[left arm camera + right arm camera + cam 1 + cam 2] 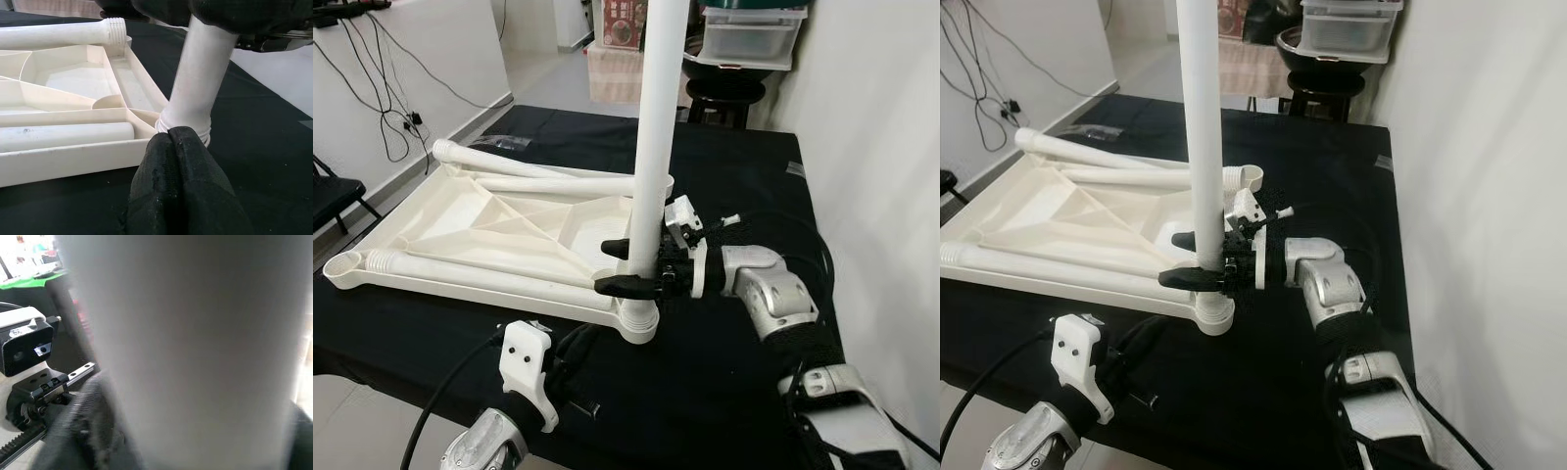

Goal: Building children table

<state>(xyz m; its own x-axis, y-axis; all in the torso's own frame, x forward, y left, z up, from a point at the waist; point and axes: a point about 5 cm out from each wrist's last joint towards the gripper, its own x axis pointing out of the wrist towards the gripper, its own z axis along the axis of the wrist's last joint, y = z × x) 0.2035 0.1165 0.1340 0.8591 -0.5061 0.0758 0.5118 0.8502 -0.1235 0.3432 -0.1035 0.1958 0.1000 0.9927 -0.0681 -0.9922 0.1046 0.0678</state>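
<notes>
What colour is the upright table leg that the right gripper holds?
White. The upright leg in the right gripper shows best in the left eye view.

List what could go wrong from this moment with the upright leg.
1. The right gripper holds the upright leg low, just above the corner socket; the long part above could lever over and cross-thread.
2. The tabletop lies loose upside down on the black cloth; twisting the leg might slide it.
3. The left gripper, jaws shut, sits beside the socket and could get bumped.
</notes>
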